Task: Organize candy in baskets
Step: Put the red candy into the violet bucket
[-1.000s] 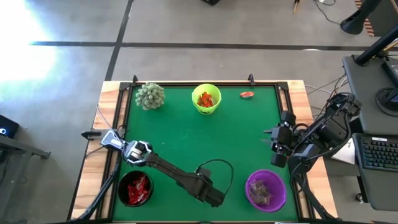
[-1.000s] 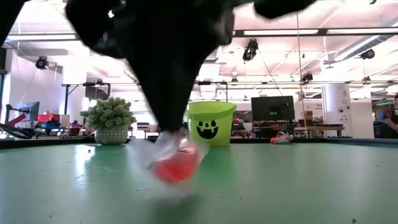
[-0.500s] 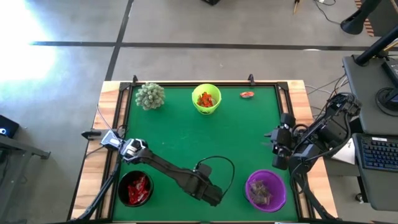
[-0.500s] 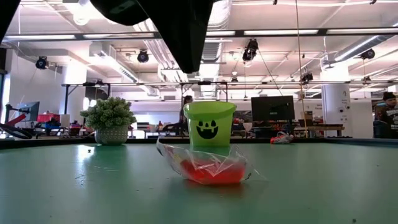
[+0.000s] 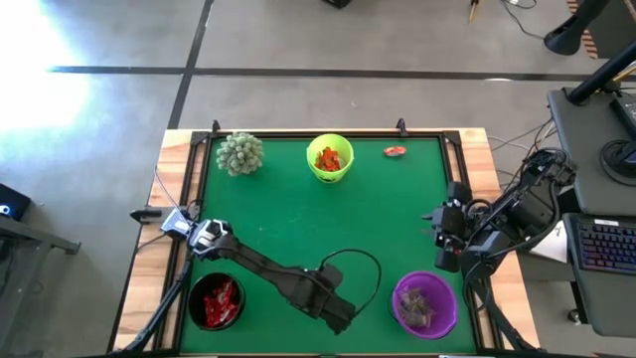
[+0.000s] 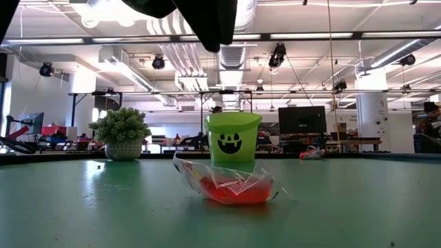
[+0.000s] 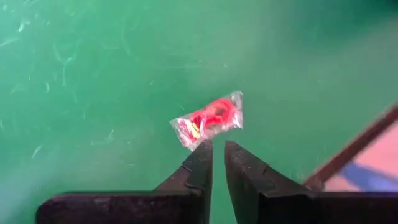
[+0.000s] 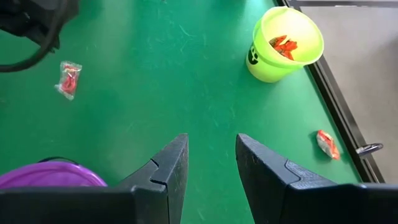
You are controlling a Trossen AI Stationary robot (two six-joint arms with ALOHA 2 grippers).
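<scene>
Now my left gripper (image 7: 218, 148) is hovering over the red candy (image 7: 209, 119) lying loose on the bench near the black basket (image 5: 217, 301), jaws nearly pressed together, risking nudging it away instead of pinching it.

No readable words, brands or numbers are showing anywhere from where I am standing, the nearest thing to a sign being the black jack-o'-lantern face grinning on the side of the lime green basket (image 6: 233, 137) at the far edge of the table (image 6: 358, 200).
</scene>
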